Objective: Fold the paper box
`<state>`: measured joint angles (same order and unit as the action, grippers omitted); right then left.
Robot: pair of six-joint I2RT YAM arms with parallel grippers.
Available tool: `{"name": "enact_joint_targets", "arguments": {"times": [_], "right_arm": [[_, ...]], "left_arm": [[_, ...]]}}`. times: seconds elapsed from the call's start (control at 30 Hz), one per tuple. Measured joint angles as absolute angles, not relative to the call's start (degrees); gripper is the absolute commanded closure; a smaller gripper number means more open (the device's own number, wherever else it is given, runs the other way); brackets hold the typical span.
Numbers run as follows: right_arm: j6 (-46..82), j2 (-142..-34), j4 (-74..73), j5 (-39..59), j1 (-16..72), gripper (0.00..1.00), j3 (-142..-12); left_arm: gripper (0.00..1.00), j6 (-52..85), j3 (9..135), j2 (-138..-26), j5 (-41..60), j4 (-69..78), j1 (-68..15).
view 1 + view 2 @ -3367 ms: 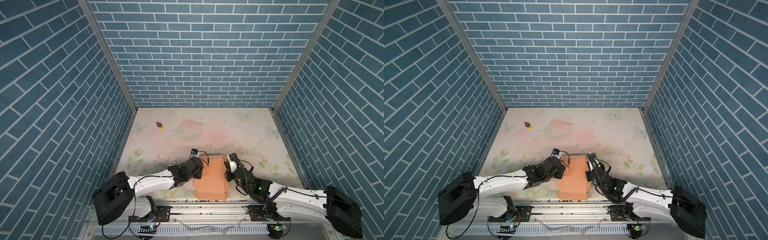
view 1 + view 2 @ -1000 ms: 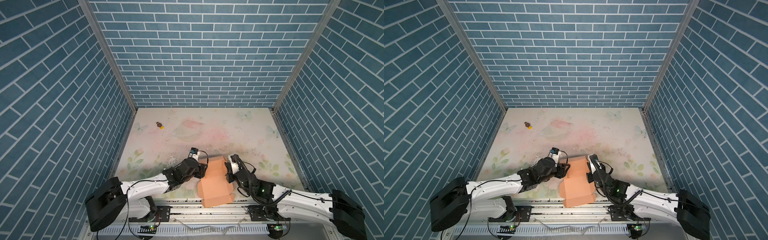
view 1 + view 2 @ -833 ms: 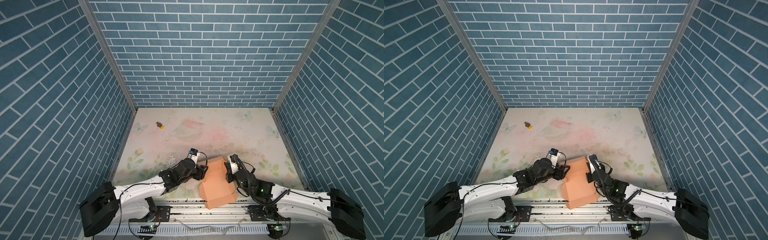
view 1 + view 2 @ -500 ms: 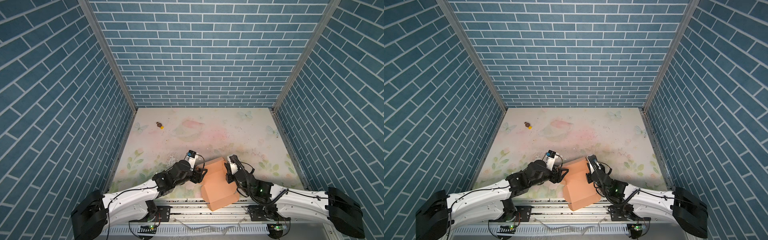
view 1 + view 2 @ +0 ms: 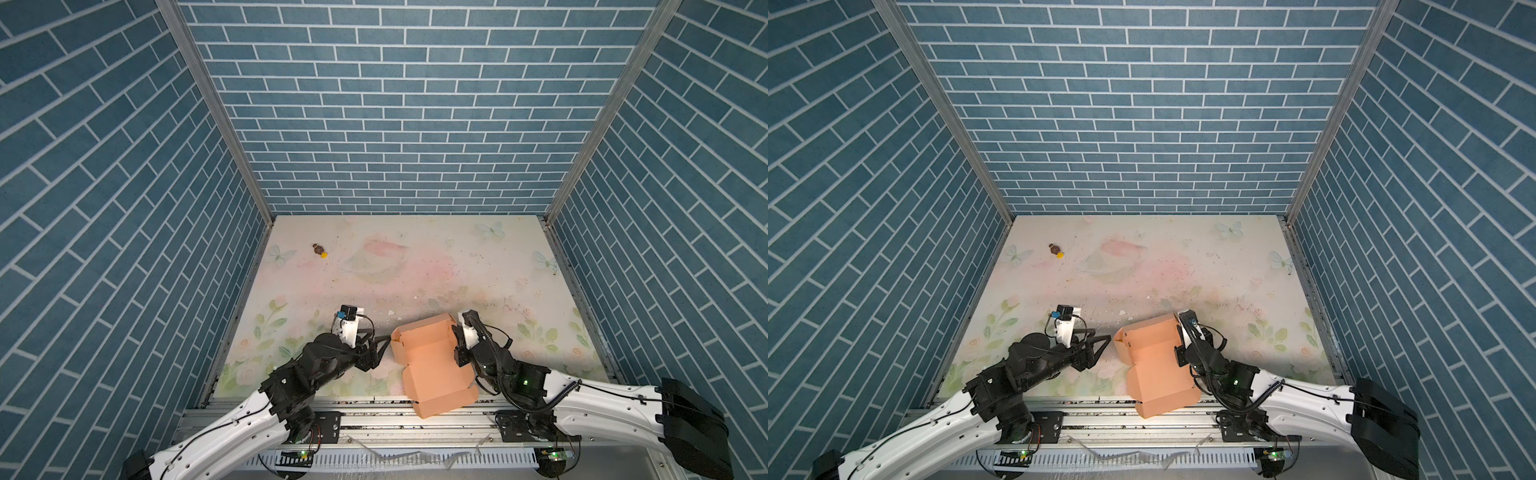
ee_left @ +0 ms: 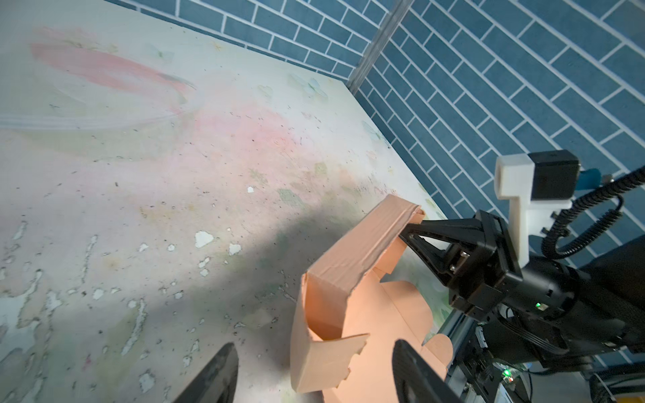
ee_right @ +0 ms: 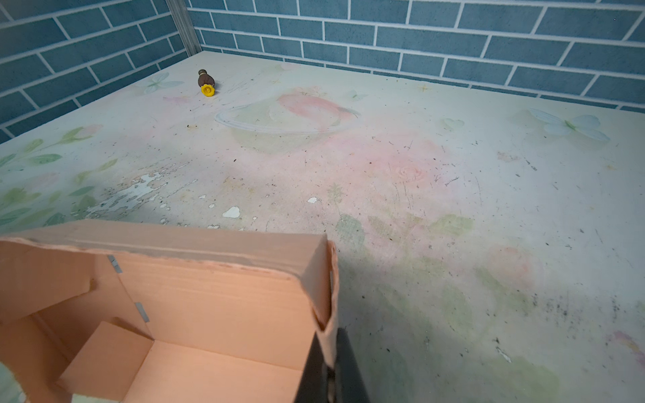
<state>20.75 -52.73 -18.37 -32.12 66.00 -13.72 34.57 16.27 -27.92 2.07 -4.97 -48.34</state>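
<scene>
Left claw [image 5: 382,351] wide apart, right claw [image 7: 329,367] clamped, 2 arms low, forward

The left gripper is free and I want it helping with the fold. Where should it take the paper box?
Probably the standing left wall of the paper box, at its top edge, coming from the left: it is thin, upright and faces the open left gripper. The right gripper pinches the opposite wall.
</scene>
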Motion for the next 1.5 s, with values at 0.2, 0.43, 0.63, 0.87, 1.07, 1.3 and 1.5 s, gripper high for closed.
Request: {"name": "enact_joint_targets", "arguments": {"times": [0.2,0.43,0.63,0.87,1.07,1.3,1.5], "right_arm": [[20.80,-52.10,-17.82,-32.10,65.58,1.00,-13.72],[21.19,-50.74,-16.25,-30.79,63.99,1.00,-13.74],[21.19,-50.52,-14.81,-29.43,62.89,1.00,-13.78],[21.17,-50.52,-13.93,-28.01,62.83,1.00,-15.00],[21.15,-50.52,-13.54,-27.57,62.76,1.00,-16.40],[21.15,-50.83,-13.43,-27.51,62.72,1.00,-16.40],[21.15,-50.83,-13.34,-27.42,62.72,1.00,-16.40]], "left_arm": [[0.34,35.77,12.21,-28.67,5.58,-4.99,-44.80],[0.38,35.33,8.36,-38.59,12.01,3.55,-44.12],[0.39,32.64,7.79,-44.12,16.43,10.81,-44.10],[0.42,29.02,9.13,-49.23,20.49,16.40,-44.12],[0.49,27.27,11.20,-52.49,21.76,19.46,-45.69],[0.50,26.09,14.55,-54.78,20.58,20.56,-50.00],[0.51,26.06,14.79,-55.88,19.07,20.67,-50.78]]}}
